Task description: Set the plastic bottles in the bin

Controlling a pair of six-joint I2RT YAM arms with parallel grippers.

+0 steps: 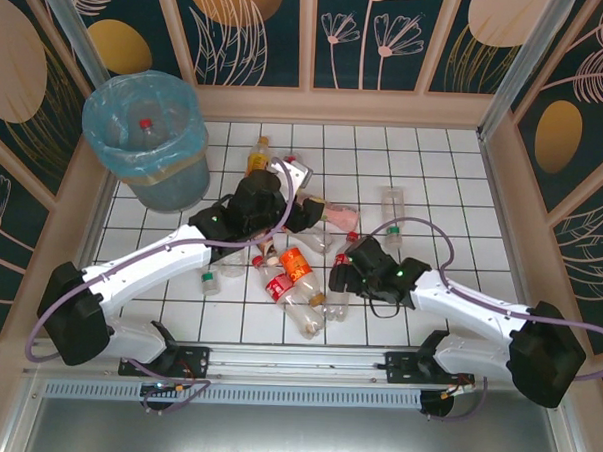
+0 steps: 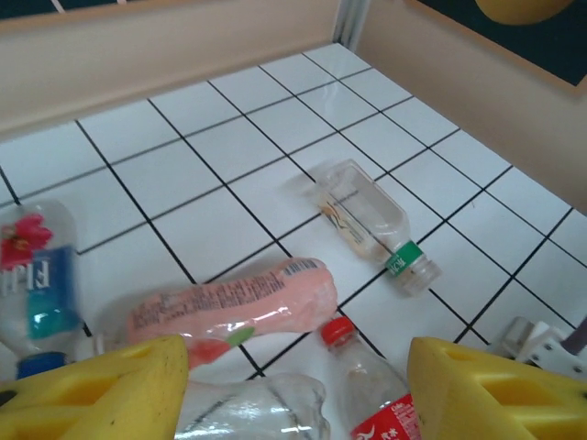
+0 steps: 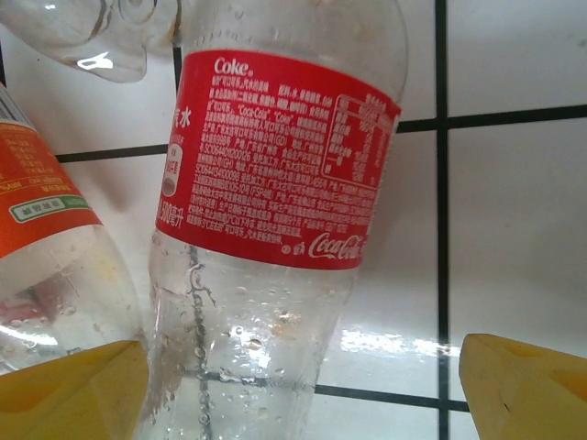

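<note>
The bin (image 1: pixel 150 144), grey-beige with a light-blue bag, stands at the back left with a red-capped bottle (image 1: pixel 144 128) inside. Plastic bottles lie scattered mid-table. My left gripper (image 1: pixel 307 214) is open over a pile; in its wrist view the left gripper (image 2: pixel 298 394) straddles a red-capped Coke bottle (image 2: pixel 376 390) and a crushed clear bottle (image 2: pixel 248 408). Beyond them lie a pink bottle (image 2: pixel 229 307) and a green-labelled clear bottle (image 2: pixel 367 215). My right gripper (image 3: pixel 303 394) is open around a red-labelled Coke bottle (image 3: pixel 275 165), which sits close to the left finger (image 3: pixel 73 394) and well off the right one.
An orange-labelled bottle (image 3: pixel 41 220) lies beside the Coke bottle. A blue-labelled bottle (image 2: pixel 37 284) lies to the left of the pink one. An orange bottle (image 1: pixel 257 156) lies near the back, a small one (image 1: pixel 210 280) beside the left arm. Low beige walls (image 1: pixel 337 105) ring the tiled table.
</note>
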